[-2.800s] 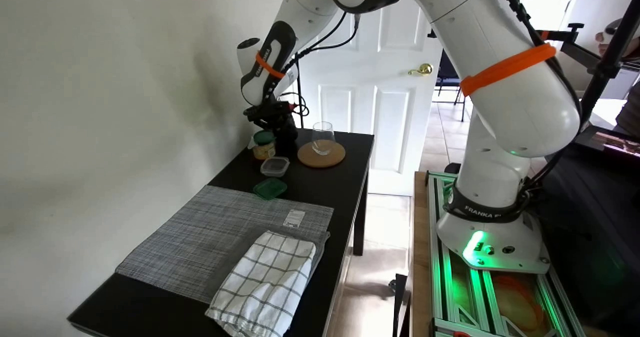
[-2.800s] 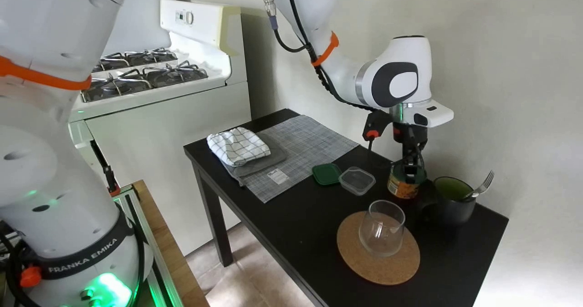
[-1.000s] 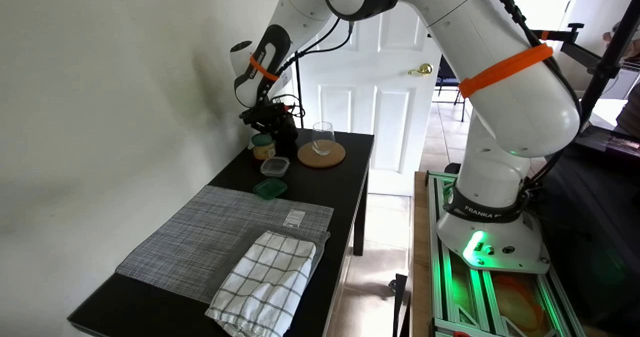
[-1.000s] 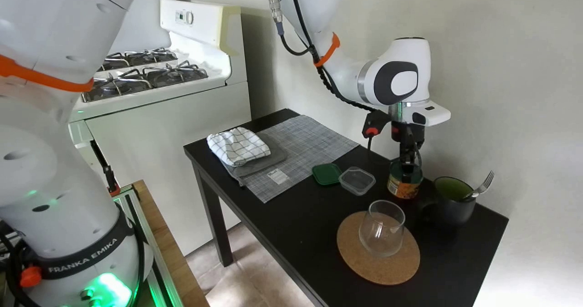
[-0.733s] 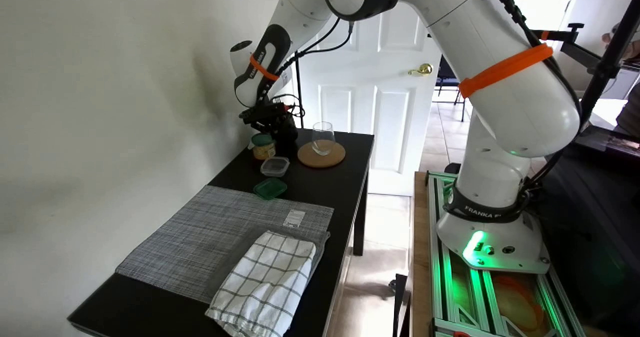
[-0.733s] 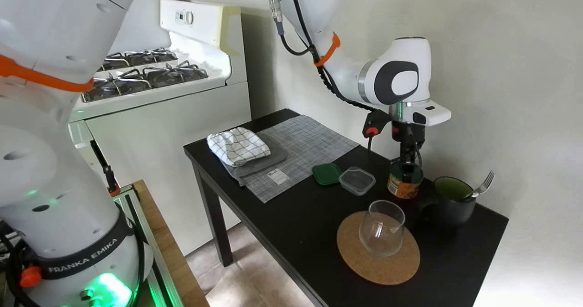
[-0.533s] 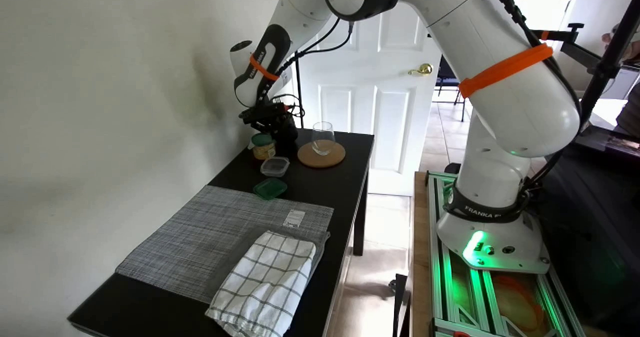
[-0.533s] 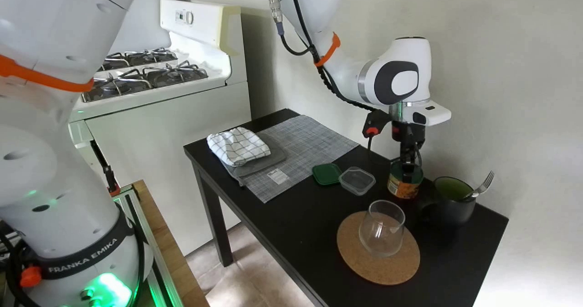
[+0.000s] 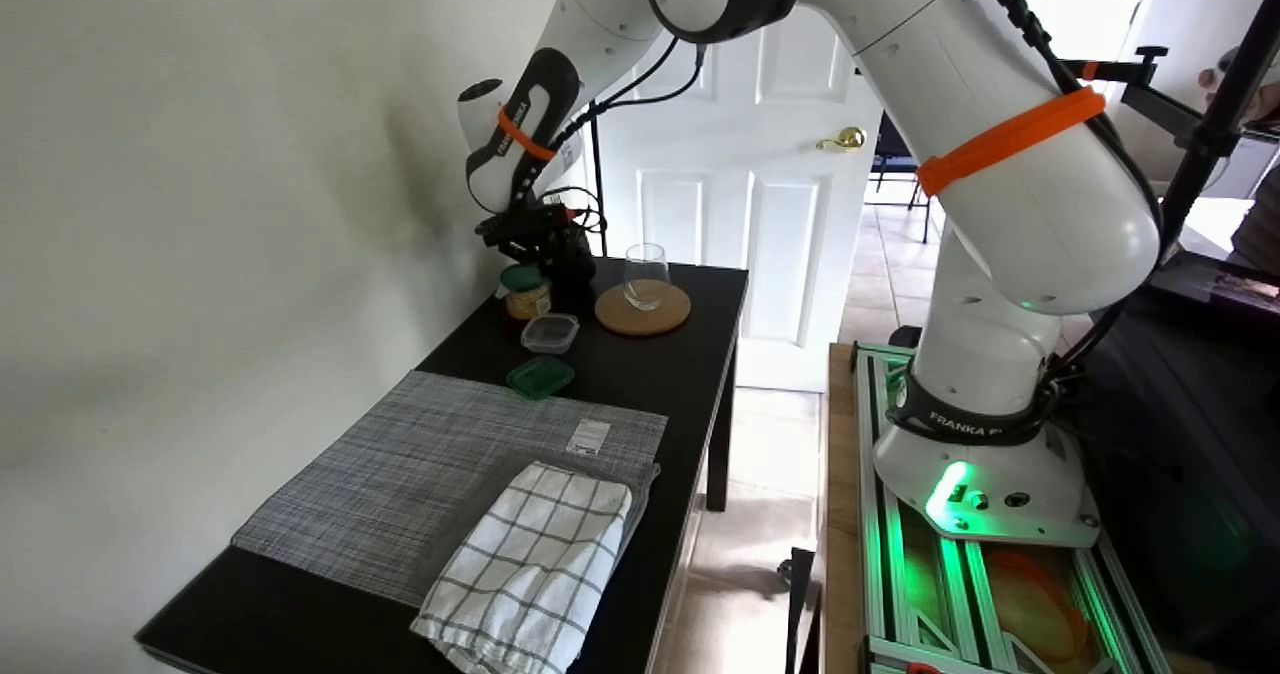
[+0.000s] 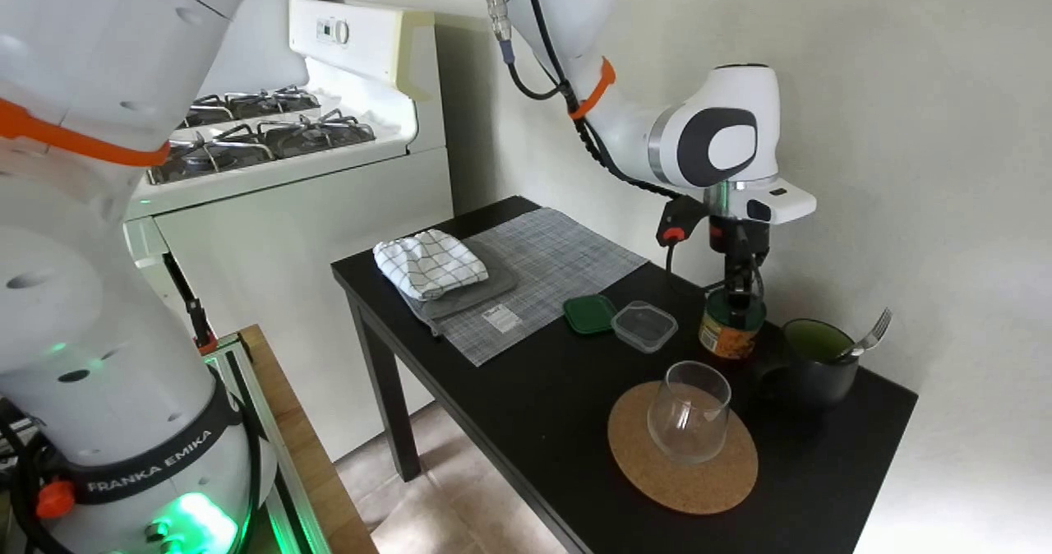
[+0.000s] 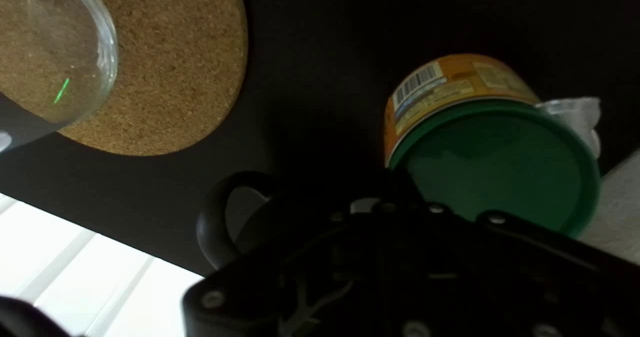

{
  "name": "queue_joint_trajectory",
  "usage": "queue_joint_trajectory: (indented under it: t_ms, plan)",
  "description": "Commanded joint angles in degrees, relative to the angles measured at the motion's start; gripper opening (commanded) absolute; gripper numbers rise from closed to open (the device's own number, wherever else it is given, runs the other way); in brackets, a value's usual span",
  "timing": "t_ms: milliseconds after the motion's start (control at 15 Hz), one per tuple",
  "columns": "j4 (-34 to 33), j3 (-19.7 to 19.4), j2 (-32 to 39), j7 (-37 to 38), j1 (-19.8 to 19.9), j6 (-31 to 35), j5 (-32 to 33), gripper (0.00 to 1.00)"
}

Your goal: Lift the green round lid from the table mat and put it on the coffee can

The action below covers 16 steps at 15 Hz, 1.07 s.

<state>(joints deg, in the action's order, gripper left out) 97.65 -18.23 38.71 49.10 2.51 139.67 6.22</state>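
The green round lid (image 11: 500, 162) lies on top of the coffee can (image 11: 465, 79), which has an orange label with a barcode. Lid (image 9: 521, 277) and can (image 9: 530, 303) also show in both exterior views, by the wall. My gripper (image 11: 398, 174) is dark in the wrist view. Its fingers come together, so it looks shut. Its tips are at the lid's near-left rim; whether they touch it I cannot tell. In an exterior view my gripper (image 10: 738, 321) stands upright in front of the lid (image 10: 717, 306). The grey table mat (image 9: 400, 464) lies away from the can.
A squarish green lid (image 10: 589, 314) overlaps the mat's edge. A clear container (image 10: 645, 325) is beside it. A dark mug (image 10: 814, 377) with a fork (image 10: 871, 336) stands close to the can. A glass (image 10: 689, 414) stands on a cork disc (image 10: 682, 488). A checked towel (image 9: 540, 554) lies folded.
Since 2.8 seconds ago, my arm has moved slightly toward the wall and the round lid has shifted a little that way on the can. Over the last second almost nothing differs.
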Motion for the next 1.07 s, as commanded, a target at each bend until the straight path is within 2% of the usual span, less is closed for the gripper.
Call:
queue_joint_trajectory:
  t_ms: [0,67,133,333,467,667,800,1000]
  plan:
    - [-1.28,0.28,1.22,0.92,0.22,-0.68,-1.07,0.31]
    - [-1.30,0.29,1.26,0.91,0.23,-0.71,-1.10,0.32]
    - [-1.31,0.28,1.26,0.86,0.21,-0.83,-1.06,0.38]
    - [-0.50,-0.14,0.07,1.02,-0.26,-1.35,-0.55,0.60]
    - [2.03,-0.98,-3.36,0.51,-1.18,-2.47,0.82,0.76]
    - [7.42,-2.92,-10.64,-2.29,-2.70,-5.30,6.23,0.98]
    - [10.11,-1.33,-14.97,-8.81,-1.13,-6.77,8.29,1.00]
    - [16.62,1.32,-22.77,-18.90,0.65,-4.94,7.10,1.00]
